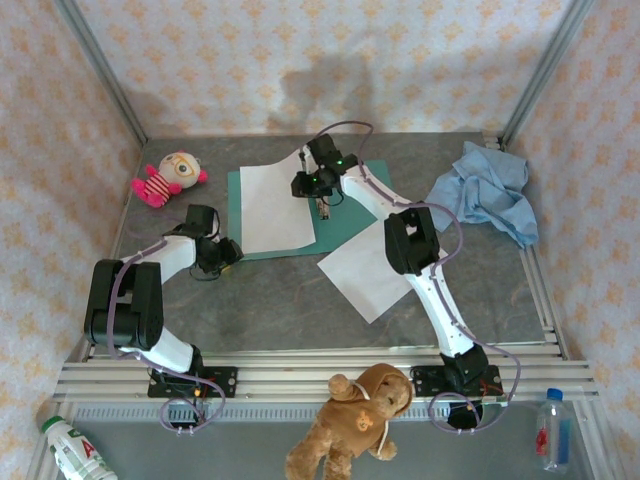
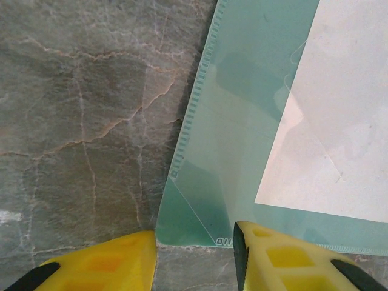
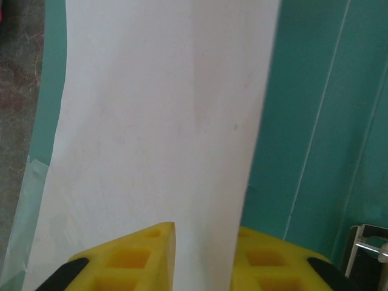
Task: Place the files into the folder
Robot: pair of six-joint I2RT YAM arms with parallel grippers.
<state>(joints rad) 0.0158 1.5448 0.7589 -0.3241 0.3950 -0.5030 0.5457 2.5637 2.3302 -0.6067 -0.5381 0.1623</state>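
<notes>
The folder [image 1: 335, 232] lies at the tabletop's far centre with the first sheet [image 1: 270, 200] on it. The second sheet [image 1: 365, 280] lies nearer, partly hidden by the right arm. The left gripper [image 2: 194, 248] is parted astride the folder's near-left corner. The right gripper [image 3: 204, 254] is parted about the first sheet's edge. Fingertips are in view, with a gap between each pair.

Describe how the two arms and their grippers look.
Both the left arm and the right arm have white links with bulky black joints, and a thin purple cable loops along each. The left gripper and the right gripper carry blocky yellow fingers with square recesses and black patches at their outer edges.
</notes>
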